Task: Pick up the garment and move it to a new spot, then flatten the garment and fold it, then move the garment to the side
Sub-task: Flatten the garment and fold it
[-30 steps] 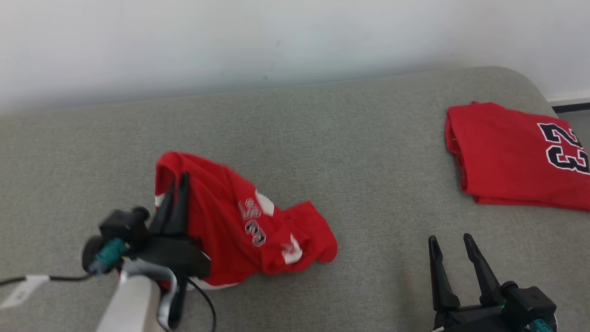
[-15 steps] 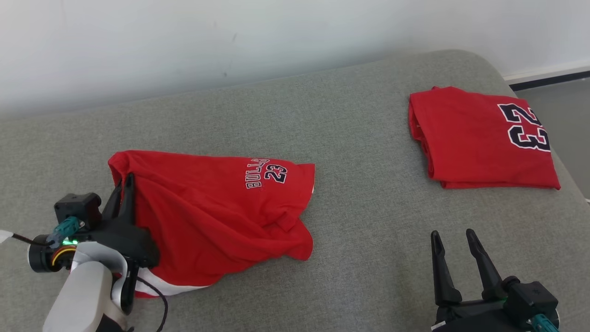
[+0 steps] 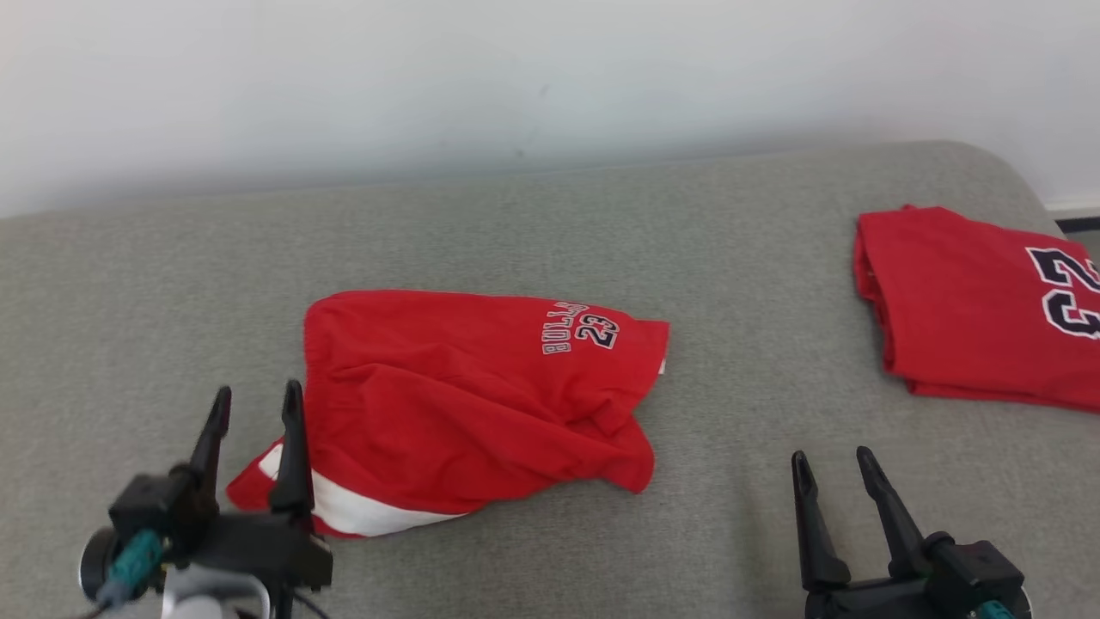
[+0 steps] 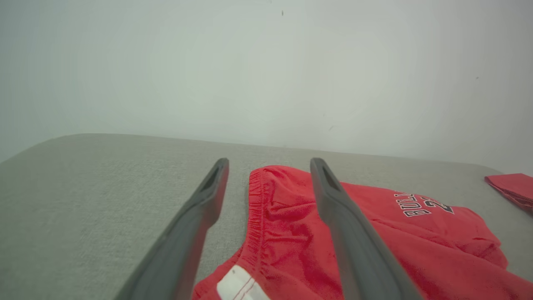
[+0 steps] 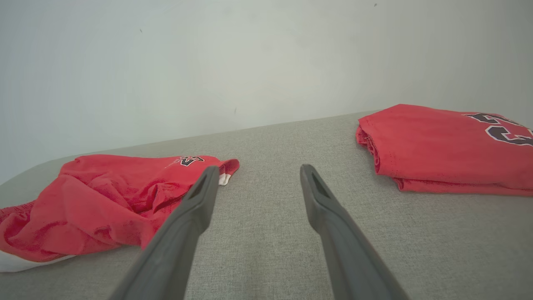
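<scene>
- Red cloth, the garment (image 3: 481, 404), lies crumpled in the middle of the head view on the grey cushion (image 3: 601, 223), with its white band (image 3: 361, 511) toward the lower left.
- My left pincer (image 3: 258, 391) is wide open and holds nothing. It is at the lower left, just beside the garment's left edge.
- My right pincer (image 3: 832, 454) is also wide open and empty, at the lower right, well apart from the garment.
- Risk: the cloth is bunched at its lower right. If I pinch only the top layer, I think it drags into more folds.
- Risk: the folded garment (image 3: 971, 309) lies at the right edge, so a wide sweep of my right arm could disturb it.
- Count: two red garments, one crumpled and one folded; two pincers, each with two fingers (image 3: 293, 438); one cushion.
</scene>
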`<state>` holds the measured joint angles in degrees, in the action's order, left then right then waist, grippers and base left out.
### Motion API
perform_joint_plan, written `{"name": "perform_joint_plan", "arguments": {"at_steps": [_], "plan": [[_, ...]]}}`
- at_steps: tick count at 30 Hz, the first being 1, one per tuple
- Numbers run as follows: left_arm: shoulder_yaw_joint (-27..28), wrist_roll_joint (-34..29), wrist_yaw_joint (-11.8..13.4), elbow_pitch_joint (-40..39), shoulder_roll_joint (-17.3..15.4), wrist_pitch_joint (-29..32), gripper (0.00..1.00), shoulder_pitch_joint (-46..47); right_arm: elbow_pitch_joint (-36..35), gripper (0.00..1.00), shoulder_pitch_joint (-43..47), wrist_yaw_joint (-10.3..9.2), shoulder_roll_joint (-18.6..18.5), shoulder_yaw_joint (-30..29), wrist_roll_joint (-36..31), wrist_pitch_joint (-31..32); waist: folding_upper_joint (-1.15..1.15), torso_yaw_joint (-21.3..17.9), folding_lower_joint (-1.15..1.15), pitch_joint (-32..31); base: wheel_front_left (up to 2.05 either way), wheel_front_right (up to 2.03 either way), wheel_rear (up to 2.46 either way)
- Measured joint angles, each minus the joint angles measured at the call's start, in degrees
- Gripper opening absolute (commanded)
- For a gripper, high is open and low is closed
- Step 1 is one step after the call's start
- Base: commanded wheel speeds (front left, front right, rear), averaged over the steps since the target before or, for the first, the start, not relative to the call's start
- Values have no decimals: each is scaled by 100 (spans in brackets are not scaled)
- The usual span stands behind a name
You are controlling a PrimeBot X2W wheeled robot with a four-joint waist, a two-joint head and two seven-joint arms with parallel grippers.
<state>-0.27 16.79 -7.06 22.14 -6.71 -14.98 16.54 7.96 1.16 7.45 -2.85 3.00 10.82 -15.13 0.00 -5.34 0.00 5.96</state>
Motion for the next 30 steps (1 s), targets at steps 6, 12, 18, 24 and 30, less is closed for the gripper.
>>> {"name": "perform_joint_plan", "arguments": {"at_steps": [6,12,18,24,30], "plan": [[174,-408,120,-982,256,0,100,-1023,283,100,4,0,0,142,10,-1,0,352,0,-92,0,0,0],[154,-993,247,-1226,307,-4,100,-1708,627,100,-3,0,-1,260,75,-1,0,574,0,-223,0,0,0],[232,-962,286,-1325,349,-4,100,-1887,1240,100,-107,0,1,488,215,0,0,723,0,-308,0,0,0],[89,-844,298,-1339,372,-4,100,-1879,2104,100,-772,0,5,739,221,0,0,958,0,-328,0,0,0],[-109,-667,354,-1272,380,-4,100,-1846,3467,100,-1530,0,-1,964,308,1,0,1240,0,-285,0,0,0]]}}
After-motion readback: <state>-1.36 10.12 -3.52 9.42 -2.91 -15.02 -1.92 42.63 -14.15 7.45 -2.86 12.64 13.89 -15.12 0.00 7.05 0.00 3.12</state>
